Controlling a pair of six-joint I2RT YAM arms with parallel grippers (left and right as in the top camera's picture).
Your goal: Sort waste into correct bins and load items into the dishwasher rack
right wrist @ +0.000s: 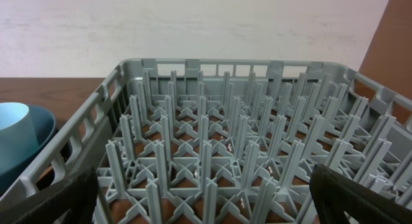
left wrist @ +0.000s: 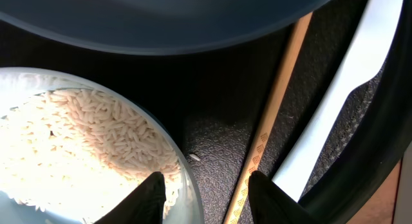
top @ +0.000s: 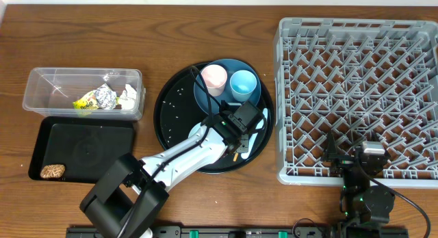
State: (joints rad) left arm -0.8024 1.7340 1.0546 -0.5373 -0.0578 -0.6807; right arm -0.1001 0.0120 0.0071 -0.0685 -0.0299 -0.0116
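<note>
My left gripper is open low over the round black tray. One finger is inside the white bowl and the other outside, straddling its rim. The bowl holds white rice grains. Beside it lie the wooden chopstick and the white knife. The dark blue plate carries the pink cup and the light blue cup. My right gripper is open and empty at the near edge of the grey dishwasher rack.
The clear tub at the left holds the foil ball, the yellow-green wrapper and the white paper. The shallow black tray in front of it holds the brown food lump. Loose rice grains dot the round tray.
</note>
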